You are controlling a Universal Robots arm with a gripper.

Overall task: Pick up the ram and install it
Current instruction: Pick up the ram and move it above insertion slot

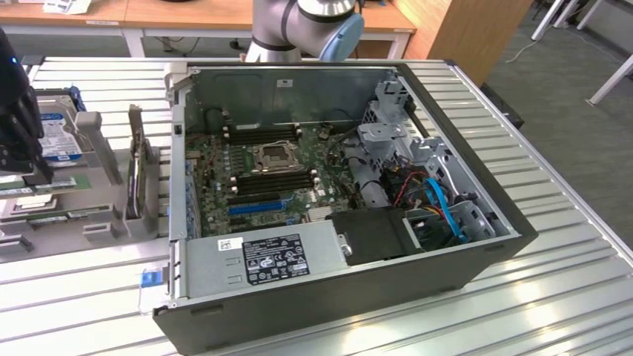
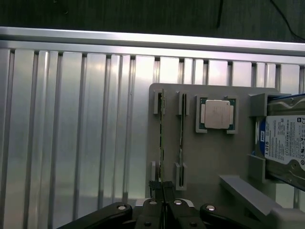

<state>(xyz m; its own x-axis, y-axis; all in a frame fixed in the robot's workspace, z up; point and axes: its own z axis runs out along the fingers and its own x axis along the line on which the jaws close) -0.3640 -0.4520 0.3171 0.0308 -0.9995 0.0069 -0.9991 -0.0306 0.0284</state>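
Pincer [image 2: 162, 187] narrow (jaws together), at one of two ram sticks [image 2: 162, 129], one processor [image 2: 215, 114] beside

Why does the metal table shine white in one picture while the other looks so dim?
Exterior view: light glares off the ribbed metal table in white patches, while the inside of the computer case sits in shadow. Wrist view: dimmer and greyish overall, soft reflected streaks along the table's ribs, the processor catching light, dark floor beyond.

You are in a robotics lab: a slatted aluminium workbench [image 1: 554, 311] carries an opened computer tower [image 1: 327, 200], with wooden desks [image 1: 178, 11] and grey floor [image 1: 564, 89] behind.
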